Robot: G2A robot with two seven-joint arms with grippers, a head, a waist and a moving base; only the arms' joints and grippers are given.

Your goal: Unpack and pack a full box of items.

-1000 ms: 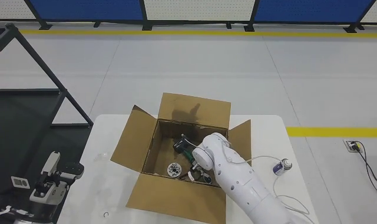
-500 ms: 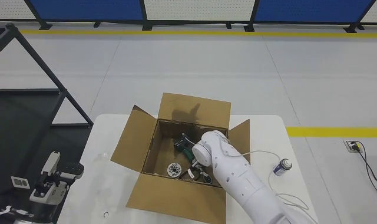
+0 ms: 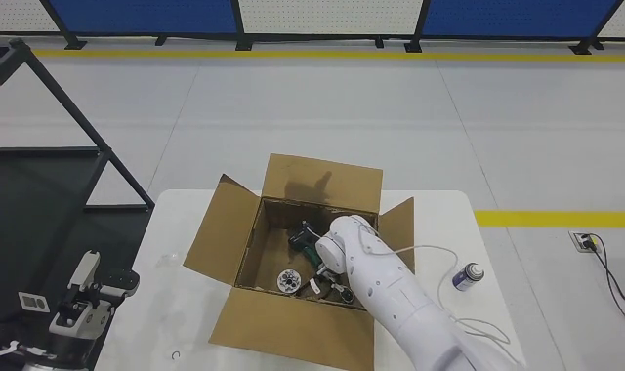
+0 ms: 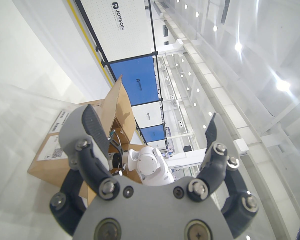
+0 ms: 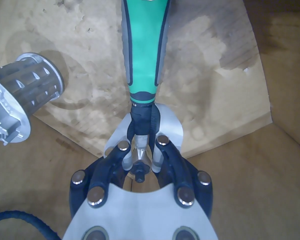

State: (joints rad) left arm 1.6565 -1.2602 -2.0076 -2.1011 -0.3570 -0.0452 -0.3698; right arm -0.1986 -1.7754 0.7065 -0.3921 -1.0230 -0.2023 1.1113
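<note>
An open cardboard box [image 3: 293, 190] stands on the white table [image 3: 166, 303]. My right arm [image 3: 376, 283] reaches down into it. Inside, my right gripper [image 5: 143, 126] is shut on the metal shaft of a green-handled screwdriver [image 5: 143, 46], just below the handle, and the handle points away over the box floor. The screwdriver's green handle [image 3: 311, 257] also peeks out beside the arm from above. A ribbed metal cylinder [image 5: 25, 83] lies beside it on the box floor [image 3: 288, 279]. My left gripper [image 4: 152, 128] is open and holds nothing, off the table's left side [image 3: 86, 291].
A small spray can [image 3: 469, 275] lies on the table right of the box, next to a white cable [image 3: 430, 264]. The box flaps [image 3: 210, 234] stand outward on all sides. A black rack [image 3: 59, 166] stands to the left of the table.
The right arm has shifted slightly left and deeper into the box. The left arm has not moved.
</note>
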